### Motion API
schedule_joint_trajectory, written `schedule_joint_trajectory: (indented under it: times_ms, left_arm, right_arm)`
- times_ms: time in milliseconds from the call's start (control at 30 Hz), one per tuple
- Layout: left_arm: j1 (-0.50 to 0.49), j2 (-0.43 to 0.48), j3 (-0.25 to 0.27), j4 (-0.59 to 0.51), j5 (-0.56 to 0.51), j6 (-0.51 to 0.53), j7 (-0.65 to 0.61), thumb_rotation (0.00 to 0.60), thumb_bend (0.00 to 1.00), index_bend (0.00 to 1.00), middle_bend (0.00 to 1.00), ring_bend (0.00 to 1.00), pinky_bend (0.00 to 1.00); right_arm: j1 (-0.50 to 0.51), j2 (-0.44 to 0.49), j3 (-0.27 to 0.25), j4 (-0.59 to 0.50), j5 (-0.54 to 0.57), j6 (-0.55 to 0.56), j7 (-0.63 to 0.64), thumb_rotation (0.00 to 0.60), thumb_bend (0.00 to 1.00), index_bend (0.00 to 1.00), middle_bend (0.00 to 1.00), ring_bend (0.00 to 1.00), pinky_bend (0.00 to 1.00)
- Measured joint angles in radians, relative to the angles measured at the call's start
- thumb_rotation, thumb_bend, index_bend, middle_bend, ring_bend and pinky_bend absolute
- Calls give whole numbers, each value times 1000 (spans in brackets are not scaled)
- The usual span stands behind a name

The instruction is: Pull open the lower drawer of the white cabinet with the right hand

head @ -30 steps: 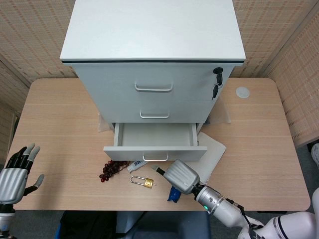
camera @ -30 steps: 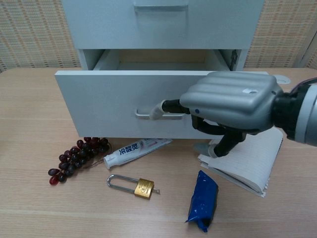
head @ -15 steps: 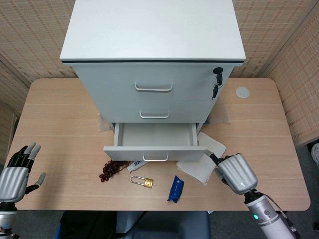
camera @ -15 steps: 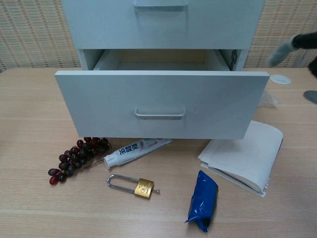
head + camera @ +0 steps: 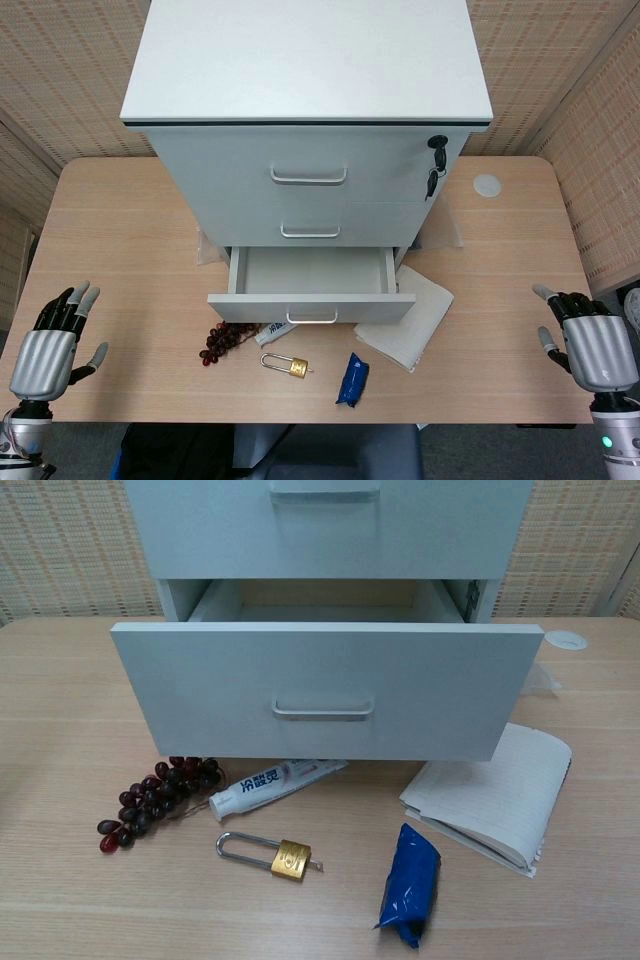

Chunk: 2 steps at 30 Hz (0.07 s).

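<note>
The white cabinet point(image 5: 310, 100) stands at the back middle of the table. Its lower drawer point(image 5: 311, 290) point(image 5: 325, 690) is pulled out, showing a bare inside, with its handle point(image 5: 323, 709) at the front centre. My right hand point(image 5: 590, 345) hovers at the table's right front edge, far from the drawer, fingers apart and holding nothing. At the left front edge my left hand point(image 5: 52, 345) is likewise spread and holding nothing. Neither hand shows in the chest view.
In front of the drawer lie dark grapes point(image 5: 155, 800), a toothpaste tube point(image 5: 270, 786), a brass padlock point(image 5: 280, 857), a blue packet point(image 5: 408, 883) and an open notebook point(image 5: 495, 800). Keys point(image 5: 435, 165) hang in the cabinet's top lock. A white disc point(image 5: 487, 184) lies at back right.
My right hand has let go of the drawer handle and drawn away to the right front edge of the table. The drawer has stayed open. The left hand has shifted slightly.
</note>
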Motion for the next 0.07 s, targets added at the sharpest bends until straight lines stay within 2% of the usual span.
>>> schedule_joint_trajectory:
  times_ms: [67]
  left_arm:
    - [-2, 0, -1, -5, -3, -3, 6, 600, 326, 56, 15, 58, 135]
  right_arm:
    - [-12, -22, 13, 39, 4, -22, 23, 600, 299, 248, 384, 317, 449]
